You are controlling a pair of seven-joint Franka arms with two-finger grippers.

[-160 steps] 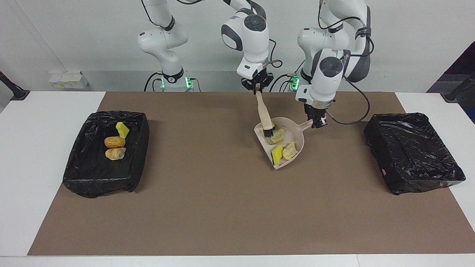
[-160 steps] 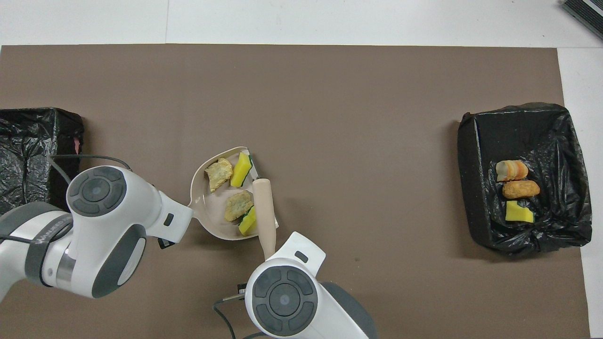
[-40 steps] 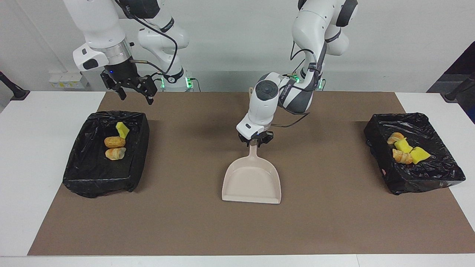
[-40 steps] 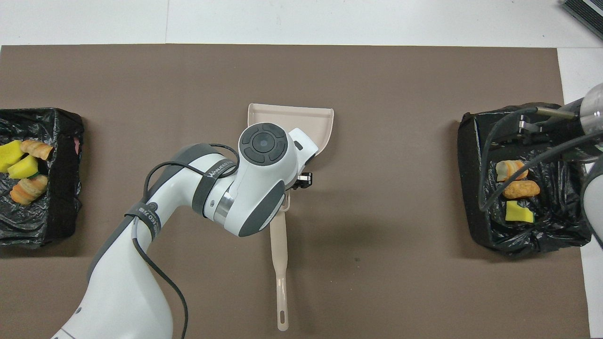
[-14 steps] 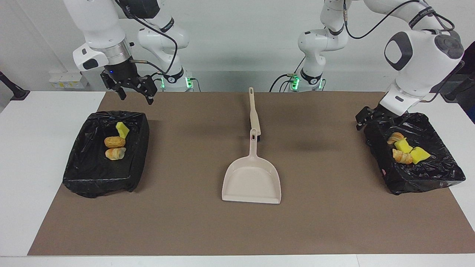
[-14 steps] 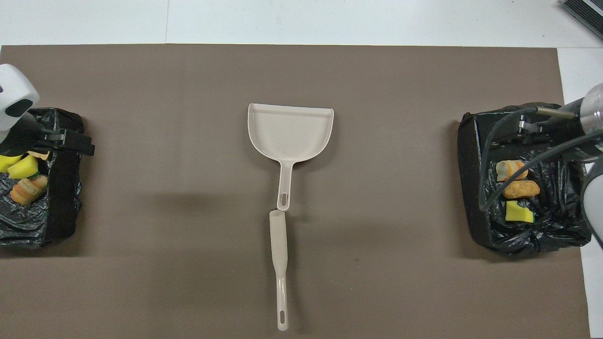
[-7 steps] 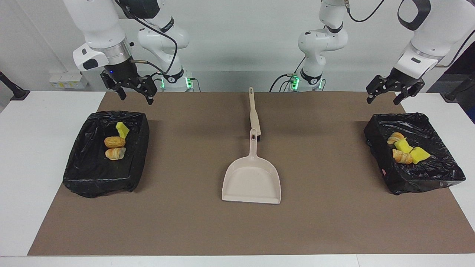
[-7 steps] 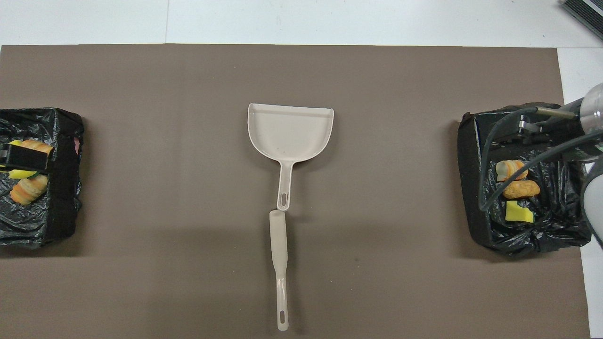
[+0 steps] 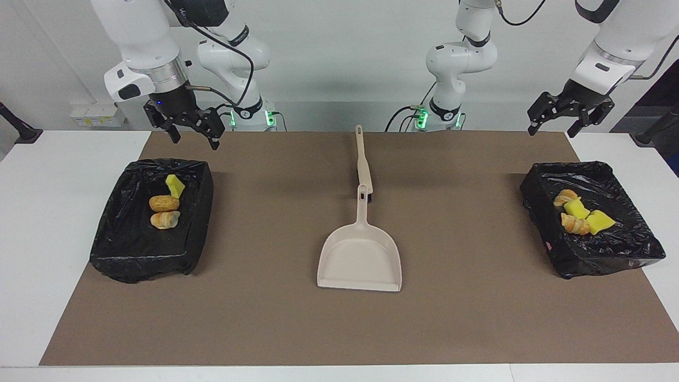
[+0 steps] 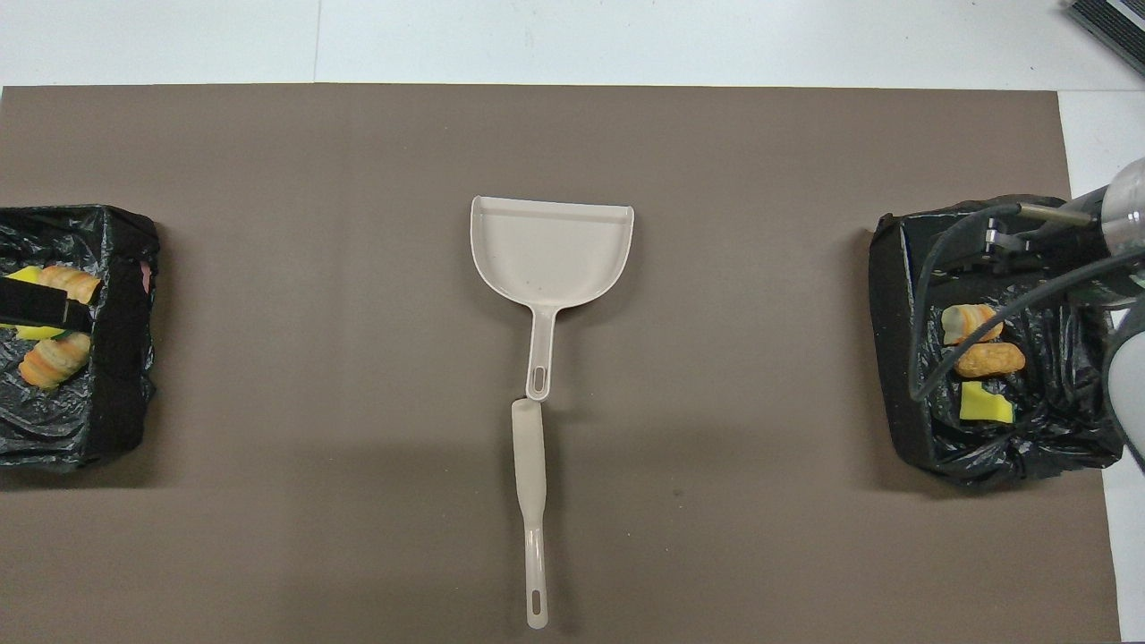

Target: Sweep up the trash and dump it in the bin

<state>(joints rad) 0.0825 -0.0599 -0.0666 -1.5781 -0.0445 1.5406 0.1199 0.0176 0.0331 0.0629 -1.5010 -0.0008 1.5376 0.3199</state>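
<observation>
My left tool [image 9: 571, 118] and right tool [image 9: 189, 127] hang with jaws wide and empty, each raised over its end of the tabletop [image 9: 53, 223]. Between the bins, the brush [image 9: 363, 165] lies nearer me than the dustpan [image 9: 360, 258]. The trash [image 9: 579, 214] sits in both bins [image 9: 631, 241].

Left pincer [image 9: 571, 120] and right pincer [image 9: 192, 131] both raised, fingers spread, nothing held.
</observation>
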